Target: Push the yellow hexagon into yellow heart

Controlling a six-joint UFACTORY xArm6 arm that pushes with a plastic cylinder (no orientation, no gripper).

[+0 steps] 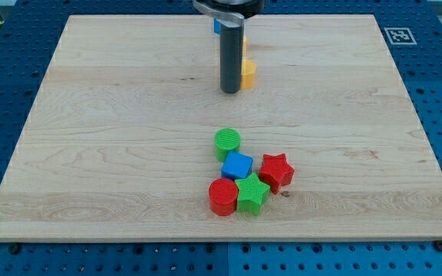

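While the wooden worktop (90, 115) carries a cluster of red, green and blue blocks (238, 165) well apart near the view's bottom, the dark rod (230, 54), which has no jaws to open or close, stands near the view's top with its tip (230, 91) just left of a yellow block (249, 73). A second yellow block (245, 44) peeks out just above; which is the hexagon and which the heart cannot be told. An off-centre push would likely spin the block aside, past its partner.
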